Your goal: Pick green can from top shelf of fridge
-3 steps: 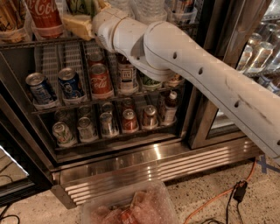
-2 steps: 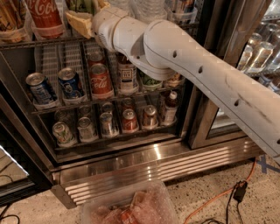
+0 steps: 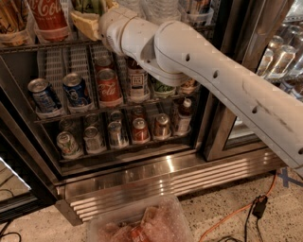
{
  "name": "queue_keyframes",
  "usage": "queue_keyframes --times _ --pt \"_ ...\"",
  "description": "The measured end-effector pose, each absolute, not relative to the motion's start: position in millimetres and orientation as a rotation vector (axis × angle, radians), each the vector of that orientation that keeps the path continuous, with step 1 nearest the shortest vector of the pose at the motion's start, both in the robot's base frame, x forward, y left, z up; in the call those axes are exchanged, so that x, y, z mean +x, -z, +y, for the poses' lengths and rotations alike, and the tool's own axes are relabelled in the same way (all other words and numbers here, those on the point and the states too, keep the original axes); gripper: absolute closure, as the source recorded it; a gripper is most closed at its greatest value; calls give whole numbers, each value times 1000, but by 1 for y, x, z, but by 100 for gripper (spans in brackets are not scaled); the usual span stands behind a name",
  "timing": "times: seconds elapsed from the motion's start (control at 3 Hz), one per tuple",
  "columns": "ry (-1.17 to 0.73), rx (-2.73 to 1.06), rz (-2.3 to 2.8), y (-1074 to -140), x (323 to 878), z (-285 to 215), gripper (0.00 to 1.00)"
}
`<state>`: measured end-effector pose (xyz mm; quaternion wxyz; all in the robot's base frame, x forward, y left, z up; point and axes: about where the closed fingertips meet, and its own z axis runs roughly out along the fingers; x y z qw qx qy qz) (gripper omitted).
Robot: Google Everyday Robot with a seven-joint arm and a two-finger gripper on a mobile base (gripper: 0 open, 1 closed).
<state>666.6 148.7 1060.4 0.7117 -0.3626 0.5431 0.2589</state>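
Observation:
The green can (image 3: 90,5) stands on the top shelf (image 3: 28,47) of the fridge (image 3: 165,177), at the top edge of the view; only part of it shows. My gripper (image 3: 94,19) is at the end of the white arm (image 3: 199,71), up at the top shelf and right at the green can, with tan parts on both sides of it. A tan gripper finger hides the can's lower part.
A tall red Coca-Cola can (image 3: 47,16) stands left of the green can. Two lower racks hold several short cans (image 3: 109,87). A glass door frame (image 3: 227,118) stands to the right. A clear plastic bin (image 3: 142,222) and an orange cable (image 3: 236,212) lie on the floor.

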Motion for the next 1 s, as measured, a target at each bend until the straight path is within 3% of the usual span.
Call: queue_keyframes --times 0.33,1.0 --pt "-573 -819 1202 -1059 667 152 99" --pt "-577 -843 1179 -1064 664 154 100"
